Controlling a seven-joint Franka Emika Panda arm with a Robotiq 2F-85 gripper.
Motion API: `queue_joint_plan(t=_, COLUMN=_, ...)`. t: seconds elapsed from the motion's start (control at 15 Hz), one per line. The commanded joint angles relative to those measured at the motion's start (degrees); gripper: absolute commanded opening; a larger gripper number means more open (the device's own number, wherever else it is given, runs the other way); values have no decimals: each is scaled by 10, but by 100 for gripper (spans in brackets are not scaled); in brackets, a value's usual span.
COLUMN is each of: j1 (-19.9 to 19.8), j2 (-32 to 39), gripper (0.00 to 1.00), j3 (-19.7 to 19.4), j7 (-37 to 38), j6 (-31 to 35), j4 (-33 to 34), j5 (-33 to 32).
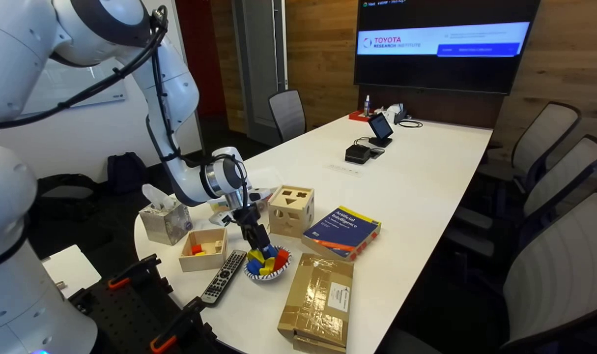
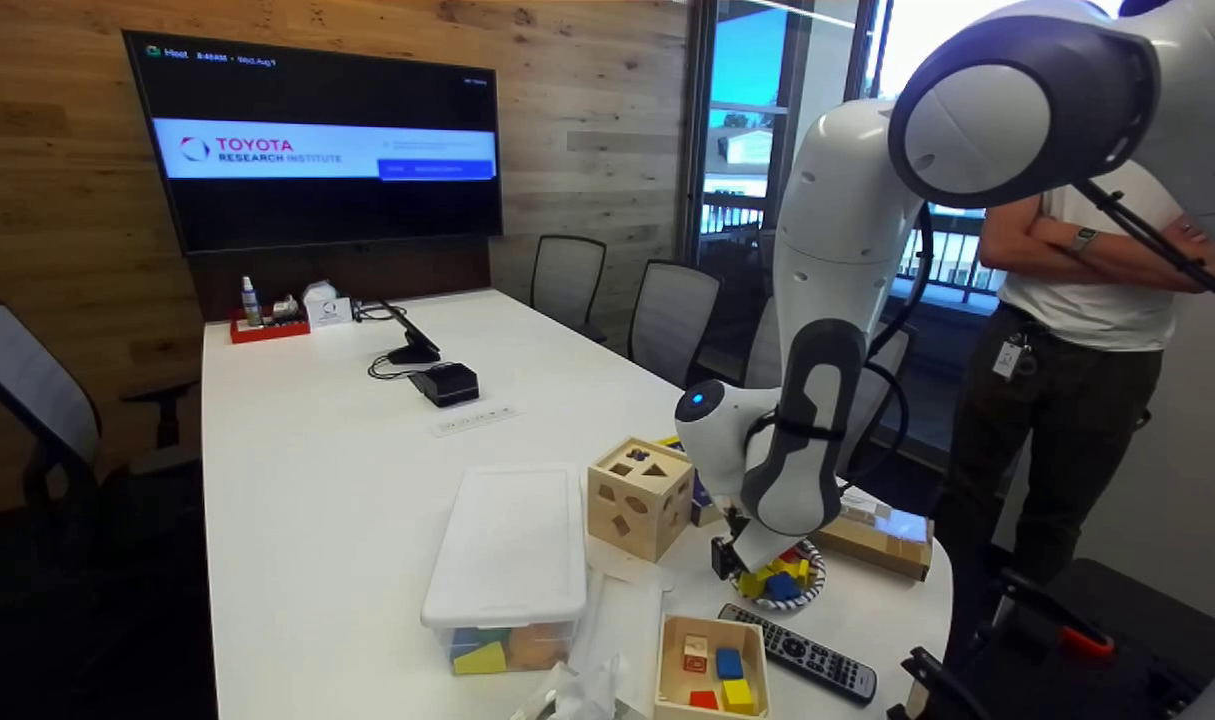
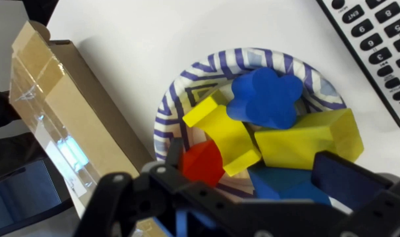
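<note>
Black two-finger claw is released: fingers spread well apart, over the round white bowl with blue stripes. Red block sits just beside one fingertip in the wrist view; the other finger overlaps a long yellow block and a dark blue angular block (can't tell if it touches either). Also in the bowl: blue flower-shaped block and yellow concave-sided block, the latter next to the red one.

Around the bowl: silver-and-black remote control lies between it and an open light-wood tray. Tray holds small coloured blocks (red, blue, yellow) plus a bare-wood block with red print. Brown taped cardboard box is on the bowl's opposite side. Natural-wood shape-sorter cube stands near, thick dark-blue book beside it. Metallic-patterned tissue box is by the tray; clear plastic bin with white lid is near the cube.

All of it is on the white counter. Farther out: black tablet on a stand, wall screen, person in a white T-shirt, arms folded.
</note>
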Motion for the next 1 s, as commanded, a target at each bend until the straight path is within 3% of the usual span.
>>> queue_joint_plan(t=0.0, j1=-1, j2=-5, gripper=100, j3=-7, j7=-5, j6=0, j4=0, j5=1)
queue_joint_plan(t=0.93, j1=-1, j2=1, gripper=100, j3=-7, j7=-3, j6=0, j4=3, j5=4)
